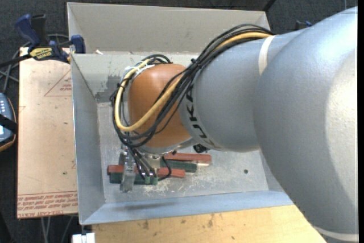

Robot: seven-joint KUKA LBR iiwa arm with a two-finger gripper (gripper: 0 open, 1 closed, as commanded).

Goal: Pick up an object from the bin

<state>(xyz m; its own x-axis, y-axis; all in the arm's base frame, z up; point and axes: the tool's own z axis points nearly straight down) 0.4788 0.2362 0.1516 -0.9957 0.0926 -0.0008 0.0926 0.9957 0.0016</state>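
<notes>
So the arm is way down in the bin (pixel 85 139), and its orange cover (pixel 159 99) and bundle of cables (pixel 122 116) hide most of the floor. The tool (pixel 127 178) sits low at the front-left, right by the near wall, in a small cluster of stuff. Honestly can't tell whether it's spread or pressed together, and nothing can be seen gripped in it, so the pick itself doesn't look done yet. Best guess is that the reach down is about finished, and the grab and the lift out are what's left. The closest things are a reddish-brown bar (pixel 115 169) touching or just beside the tool on its left, and a dark green piece (pixel 149 180) just on its right. Further right, a red stick (pixel 173 173), a light green bit (pixel 186 167) and a longer red bar (pixel 192 159) poke out from under the arm. The bars all lie flat with their long axis running left to right, roughly along the near wall. The longer one tips slightly up toward the right.
</notes>
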